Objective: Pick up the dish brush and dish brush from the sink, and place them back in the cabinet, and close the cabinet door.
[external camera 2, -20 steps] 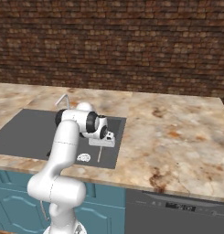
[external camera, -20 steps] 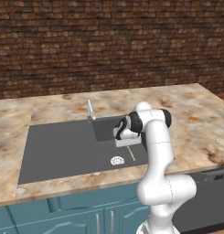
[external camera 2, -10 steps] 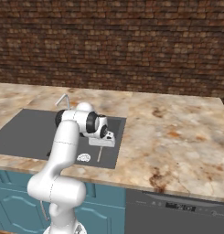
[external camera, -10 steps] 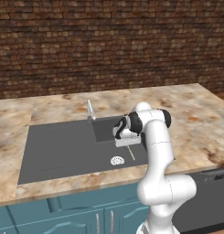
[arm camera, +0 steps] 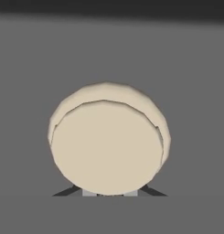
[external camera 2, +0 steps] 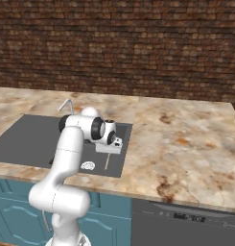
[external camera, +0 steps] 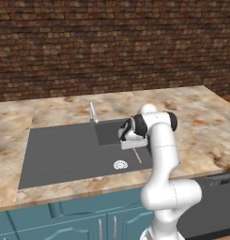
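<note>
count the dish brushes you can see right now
1: a dish brush held in the shut gripper over the right end of the sink, its thin handle pointing down. A second may be hidden behind the arm.

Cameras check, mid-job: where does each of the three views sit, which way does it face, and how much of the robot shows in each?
Left base view: behind the arm, to its left, looking forward and down at the sink; the white arm rises at lower right.
Right base view: behind it, to its right, same aim; the arm rises at lower left.
Hand view: on the hand, looking along the gripper, shut on a dish brush seen end-on over the grey basin.
Both base views share the sink, drain, faucet and brick wall.
</note>
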